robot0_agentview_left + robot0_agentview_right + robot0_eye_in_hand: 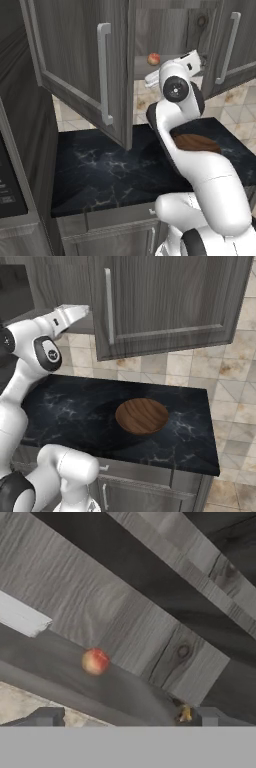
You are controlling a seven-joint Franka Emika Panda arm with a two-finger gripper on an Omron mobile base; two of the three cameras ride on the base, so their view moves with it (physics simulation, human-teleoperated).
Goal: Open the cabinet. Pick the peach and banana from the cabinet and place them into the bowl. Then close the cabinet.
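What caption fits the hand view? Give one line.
Open pincer faces the small reddish-orange peach on the grey wood-grain cabinet shelf, a yellow banana near one fingertip.

Cabinet [75, 55]: dark grey wood grain, matt, with panelled doors; a knot marks the back boards inside. Bar handle [103, 72]: smooth silver metal with a soft sheen. Desk [110, 172]: black stone-like slab with pale veining, polished and faintly glossy. Bowl [142, 415]: brown wood with clear grain, satin finish. Peach [95, 661]: smooth reddish-orange skin with a yellowish patch, matt. Wall tiles [235, 361]: beige, mottled like stone. Robot arm [210, 175]: glossy white plastic shell with dark joints.
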